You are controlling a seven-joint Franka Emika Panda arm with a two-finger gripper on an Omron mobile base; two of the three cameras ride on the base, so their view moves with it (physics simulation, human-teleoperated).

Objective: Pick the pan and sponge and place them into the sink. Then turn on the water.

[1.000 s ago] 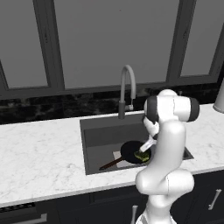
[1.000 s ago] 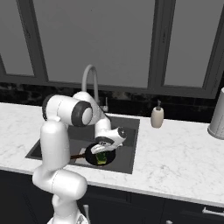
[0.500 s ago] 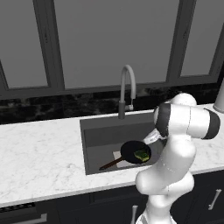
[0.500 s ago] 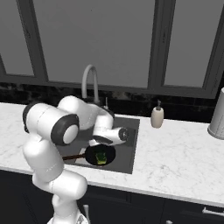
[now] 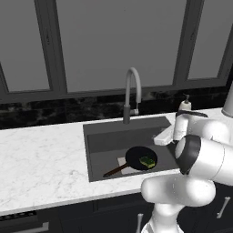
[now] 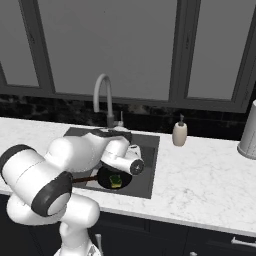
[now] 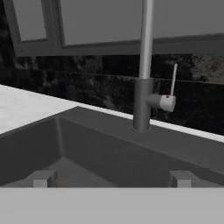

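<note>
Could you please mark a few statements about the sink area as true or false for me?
1. The pan lies inside the sink. True.
2. The sponge rests on the counter beside the sink. False: it sits in the pan.
3. Water streams from the faucet. False: no stream is visible.
4. The pincer is open and holds nothing. True.
5. A soap dispenser stands on the counter to the right of the sink. True.
</note>
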